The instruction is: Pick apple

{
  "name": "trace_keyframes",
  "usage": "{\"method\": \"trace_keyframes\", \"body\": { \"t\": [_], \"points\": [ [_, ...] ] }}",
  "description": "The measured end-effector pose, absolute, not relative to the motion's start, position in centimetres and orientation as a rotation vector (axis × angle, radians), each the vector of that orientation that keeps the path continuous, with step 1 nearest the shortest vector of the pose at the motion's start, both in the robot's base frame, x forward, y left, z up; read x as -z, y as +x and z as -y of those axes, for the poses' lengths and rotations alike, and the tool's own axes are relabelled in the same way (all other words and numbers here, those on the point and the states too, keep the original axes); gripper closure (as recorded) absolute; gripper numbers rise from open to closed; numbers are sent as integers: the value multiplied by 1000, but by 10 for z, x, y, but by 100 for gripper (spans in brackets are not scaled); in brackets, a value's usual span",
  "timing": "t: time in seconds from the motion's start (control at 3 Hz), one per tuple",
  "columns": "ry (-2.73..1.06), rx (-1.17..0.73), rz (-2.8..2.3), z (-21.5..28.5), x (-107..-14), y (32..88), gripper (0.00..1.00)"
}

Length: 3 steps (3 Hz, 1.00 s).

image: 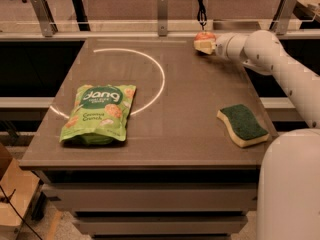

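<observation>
The apple [205, 35] is small, round and red-orange, and sits at the far right edge of the table [190, 134]. My gripper [203, 45] is at the end of the white arm [270, 54] that reaches in from the right. It is right at the apple, whose lower part is hidden behind it. I cannot see whether it is touching or holding the apple.
A green chip bag [97, 113] lies at the left front of the table. A green sponge [243, 124] lies at the right front. A white arc [157, 81] is marked on the tabletop. A rail with posts [161, 6] runs behind the table.
</observation>
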<state>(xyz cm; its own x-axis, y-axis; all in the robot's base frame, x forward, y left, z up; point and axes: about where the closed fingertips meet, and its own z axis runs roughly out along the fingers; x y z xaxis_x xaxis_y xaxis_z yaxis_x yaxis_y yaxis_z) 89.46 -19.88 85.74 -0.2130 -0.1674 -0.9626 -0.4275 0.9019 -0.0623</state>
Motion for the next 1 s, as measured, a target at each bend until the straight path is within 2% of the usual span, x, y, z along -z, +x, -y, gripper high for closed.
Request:
{"method": "trace_keyframes", "body": {
  "t": [0.33, 0.67, 1.0],
  "points": [
    [-458, -255, -1774, 197, -865, 894, 88],
    [-470, -256, -1754, 195, -874, 892, 100],
    [-480, -259, -1738, 192, -884, 890, 100]
  ]
}}
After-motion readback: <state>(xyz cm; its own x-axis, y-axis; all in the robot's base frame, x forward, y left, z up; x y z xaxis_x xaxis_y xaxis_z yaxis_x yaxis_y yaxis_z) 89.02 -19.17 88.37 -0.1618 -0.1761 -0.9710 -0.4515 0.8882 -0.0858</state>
